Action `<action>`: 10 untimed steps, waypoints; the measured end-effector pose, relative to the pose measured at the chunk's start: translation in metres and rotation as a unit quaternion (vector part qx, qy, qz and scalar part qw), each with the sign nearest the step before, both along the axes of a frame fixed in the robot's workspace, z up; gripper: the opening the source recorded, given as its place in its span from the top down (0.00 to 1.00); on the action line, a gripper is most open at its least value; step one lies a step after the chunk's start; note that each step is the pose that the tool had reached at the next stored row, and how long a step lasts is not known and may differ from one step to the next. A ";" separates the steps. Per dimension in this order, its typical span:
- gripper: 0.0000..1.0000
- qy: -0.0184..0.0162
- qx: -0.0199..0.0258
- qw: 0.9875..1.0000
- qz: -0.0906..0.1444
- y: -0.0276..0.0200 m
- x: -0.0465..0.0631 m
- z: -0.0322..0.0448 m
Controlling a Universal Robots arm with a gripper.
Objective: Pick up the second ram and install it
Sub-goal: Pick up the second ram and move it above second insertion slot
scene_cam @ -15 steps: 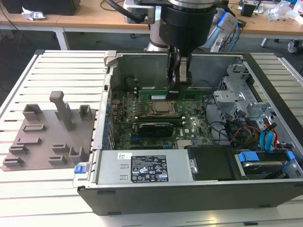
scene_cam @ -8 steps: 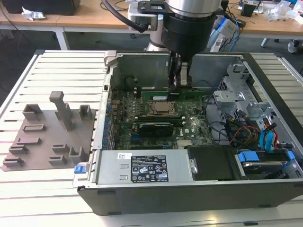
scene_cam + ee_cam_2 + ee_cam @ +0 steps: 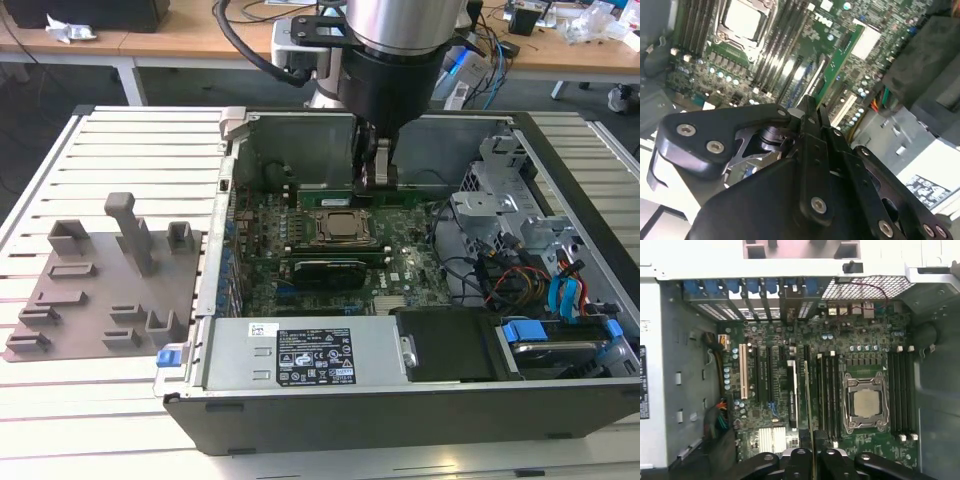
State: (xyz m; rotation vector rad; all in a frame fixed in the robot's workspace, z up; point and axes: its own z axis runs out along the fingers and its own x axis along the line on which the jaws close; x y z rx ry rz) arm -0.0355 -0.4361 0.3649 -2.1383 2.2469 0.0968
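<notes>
The black metal gripper (image 3: 811,452) is shut tight on the second ram (image 3: 808,400), a thin, long, flat green board stick. The stick is pinched between the two fingers and hangs right under them, standing on its thin edge. It is held about level with the open top of the grey metal computer case (image 3: 400,425), high above the big green main board (image 3: 765,410). In the first wrist view, the stick's long side is seen to run the same way as the long black memory slots (image 3: 827,390), which lie just beside the square metal-framed chip socket (image 3: 865,402). In the exterior view, the stick is stretched from left to right high above the main board. Its bottom edge is not yet pushed into a slot.
</notes>
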 end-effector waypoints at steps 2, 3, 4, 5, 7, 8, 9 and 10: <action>0.86 0.000 0.003 1.000 0.000 0.0092 0.000 -0.0036; 0.86 0.000 0.004 1.000 0.000 0.0124 0.000 -0.0050; 0.86 0.000 0.004 1.000 0.000 0.0159 0.000 -0.0072; 0.86 0.000 0.004 1.000 0.000 0.0202 0.000 -0.0112; 0.86 0.000 0.005 1.000 0.000 0.0249 0.000 -0.0170; 0.86 0.000 0.005 1.000 0.000 0.0260 0.000 -0.0179; 0.86 0.000 0.005 1.000 0.000 0.0264 0.000 -0.0179; 0.86 0.000 0.005 1.000 0.000 0.0265 0.000 -0.0180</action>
